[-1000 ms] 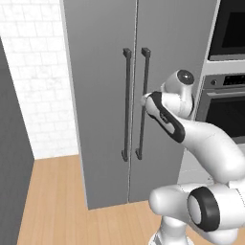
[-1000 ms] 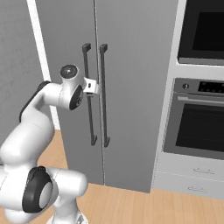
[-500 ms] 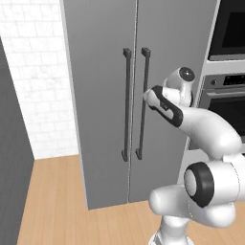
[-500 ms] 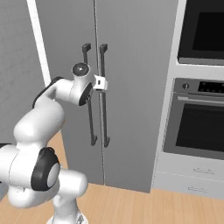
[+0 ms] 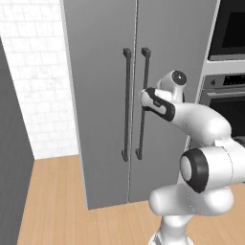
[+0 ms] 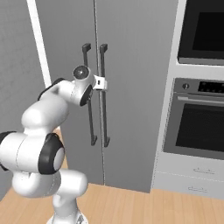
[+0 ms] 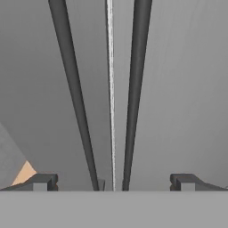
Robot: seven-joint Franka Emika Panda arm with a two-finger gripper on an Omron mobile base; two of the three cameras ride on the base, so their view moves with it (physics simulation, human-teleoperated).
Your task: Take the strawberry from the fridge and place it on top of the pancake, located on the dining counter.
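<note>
The fridge [image 5: 95, 72] stands with both matte grey doors closed, so the strawberry is hidden. My gripper [image 5: 144, 97] hovers right at the two dark bar handles, about a third of the way down them. In the right base view the gripper [image 6: 102, 82] sits against the right handle [image 6: 104, 109]. In the hand view the gripper [image 7: 113, 182] is open, its fingertips [image 7: 41, 181] spread wide with the left handle [image 7: 73, 98] and right handle [image 7: 133, 98] both running between them. The pancake and the dining counter are out of view.
A built-in oven [image 6: 201, 118] with a second dark oven window [image 6: 203, 30] above it stands right of the fridge. A white tiled wall [image 5: 33, 72] and a dark grey panel [image 5: 12, 143] lie to the left. Wood floor [image 5: 57, 201] runs below.
The hand has pushed forward and a little left, closer to the door handles, while the arm's elbow rose higher, away from the base. The fridge doors have stayed closed.
</note>
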